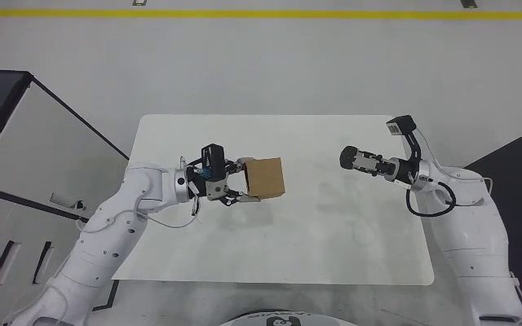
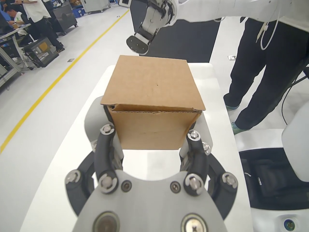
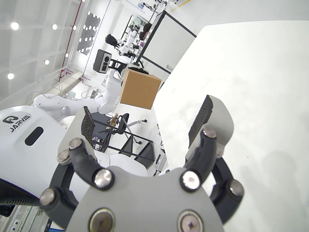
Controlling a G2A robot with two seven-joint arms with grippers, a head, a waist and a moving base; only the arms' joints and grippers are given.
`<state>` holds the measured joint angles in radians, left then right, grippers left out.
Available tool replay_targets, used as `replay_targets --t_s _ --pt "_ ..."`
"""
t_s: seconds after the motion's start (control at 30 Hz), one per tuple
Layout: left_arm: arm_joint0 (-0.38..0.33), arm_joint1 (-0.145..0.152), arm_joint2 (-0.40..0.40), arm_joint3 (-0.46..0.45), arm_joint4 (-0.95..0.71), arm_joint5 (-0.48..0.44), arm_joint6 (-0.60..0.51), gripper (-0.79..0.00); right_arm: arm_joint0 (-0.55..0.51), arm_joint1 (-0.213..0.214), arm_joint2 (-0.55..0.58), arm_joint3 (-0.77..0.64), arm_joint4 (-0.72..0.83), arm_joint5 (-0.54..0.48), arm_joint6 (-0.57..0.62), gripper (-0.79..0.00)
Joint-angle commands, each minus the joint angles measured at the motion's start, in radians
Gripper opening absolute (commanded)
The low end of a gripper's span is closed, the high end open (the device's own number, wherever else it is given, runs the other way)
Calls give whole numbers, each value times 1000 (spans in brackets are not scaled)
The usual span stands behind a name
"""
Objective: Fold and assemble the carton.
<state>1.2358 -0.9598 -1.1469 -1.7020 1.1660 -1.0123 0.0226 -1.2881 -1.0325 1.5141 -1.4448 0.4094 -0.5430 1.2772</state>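
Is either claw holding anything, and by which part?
The left gripper clamps the carton by two opposite sides; the right gripper holds nothing.

The carton [image 1: 265, 177] was a plain brown corrugated cardboard box, folded up into a closed cube. Its flat panel [image 2: 149, 83] faced upward, and a side flap [image 2: 152, 129] sat tucked under that panel's edge along a ragged perforated line. It was held in the air above the table, a little left of the table's [image 1: 326, 244] middle, midway between the far and near edges. The left gripper's [image 2: 150, 121] fingers [image 2: 93, 119] clamped two opposite sides.
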Motion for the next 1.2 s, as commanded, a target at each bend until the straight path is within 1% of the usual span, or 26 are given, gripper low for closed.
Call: replay_targets --t_s 0.0,0.17,0.3,0.37,0.43,0.6,0.7,0.97,1.0,1.03,1.1,1.17 --pt "0 0 -1 -2 -9 0 -2 -785 0 0 0 0 0 0 0 0" --pt "4 -1 1 -4 -5 7 0 -785 0 0 0 0 0 0 0 0" --pt "7 4 53 49 44 0 50 -785 0 0 0 0 0 0 0 0" --pt "-5 7 82 99 80 0 106 -785 0 0 0 0 0 0 0 0" --pt "-23 8 125 143 120 0 186 -785 0 0 0 0 0 0 0 0" --pt "-102 3 248 262 254 0 375 -785 0 0 0 0 0 0 0 0" --pt "-157 -6 301 343 306 0 480 -785 0 0 0 0 0 0 0 0" --pt "-157 -6 301 343 306 0 480 -785 0 0 0 0 0 0 0 0" --pt "-151 -7 299 339 293 16 478 -785 0 0 0 0 0 0 0 0" --pt "-148 -9 305 339 284 6 476 -785 0 0 0 0 0 0 0 0" --pt "-158 -17 322 369 275 10 450 -785 0 0 0 0 0 0 0 0" --pt "-170 -32 354 392 253 3 456 -785 0 0 0 0 0 0 0 0"
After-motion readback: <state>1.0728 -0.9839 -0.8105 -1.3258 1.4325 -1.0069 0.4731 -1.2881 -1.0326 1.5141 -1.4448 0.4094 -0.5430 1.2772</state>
